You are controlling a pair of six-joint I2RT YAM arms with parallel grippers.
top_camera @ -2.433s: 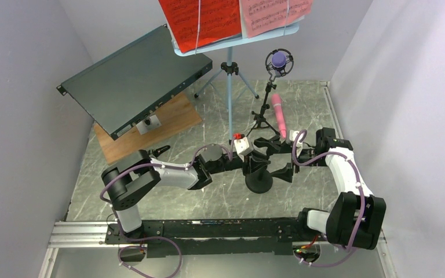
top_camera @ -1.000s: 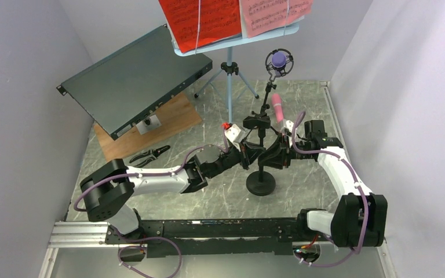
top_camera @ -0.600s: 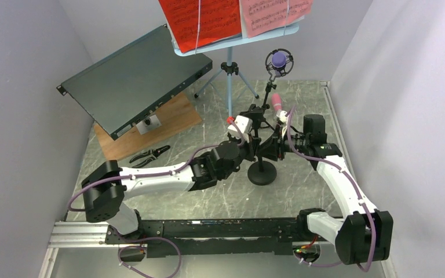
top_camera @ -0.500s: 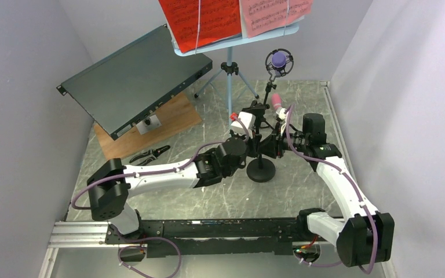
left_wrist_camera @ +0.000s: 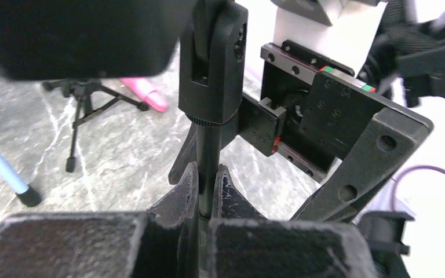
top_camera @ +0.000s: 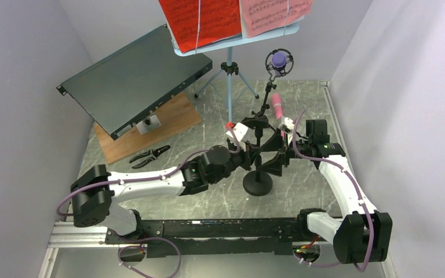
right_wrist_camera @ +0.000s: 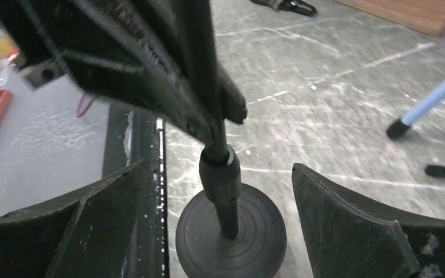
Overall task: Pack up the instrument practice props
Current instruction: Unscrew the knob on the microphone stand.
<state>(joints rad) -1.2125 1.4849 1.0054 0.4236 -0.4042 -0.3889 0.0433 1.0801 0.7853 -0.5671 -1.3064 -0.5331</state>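
1. The round-base mic support (top_camera: 258, 186) stands in the middle of the bench (top_camera: 220, 200). It is just near of the tripod mic support (top_camera: 262, 119) that carries the purple microphone (top_camera: 278, 59). The pink microphone (top_camera: 278, 110) lies flat beside that tripod.
2. The left jaws are clamped on the support's thin upright shaft, below the clip head and above the collar. The right jaws stand wide apart lower down, one on each side of the shaft, touching nothing.
3. I'd call it stiff and bottom-heavy, with nearly all its weight in the disc foot. A thin, smooth, round shaft can twist or slide in a pinch, so the foot may swing once it is carried. A second hold low on the shaft, close to the collar, looks the surest.
4. I cannot tell whether the foot rests on the bench or hangs just clear of it.
5. The far side is crowded with the tripod's legs, the pink microphone and the legs of the light-blue music rack (top_camera: 229, 98). The red page (top_camera: 200, 20) and pink page (top_camera: 275, 14) overhang from above.
6. To the left lie the black pliers (top_camera: 149, 155), a wooden board (top_camera: 150, 124) and the dark metal box (top_camera: 133, 78). The wall (top_camera: 394, 116) closes in on the right.
7. Open bench lies near and near-left of the foot. The spread right jaws hem the shaft on its near and far sides, so straight up or toward the left seems the free way out.
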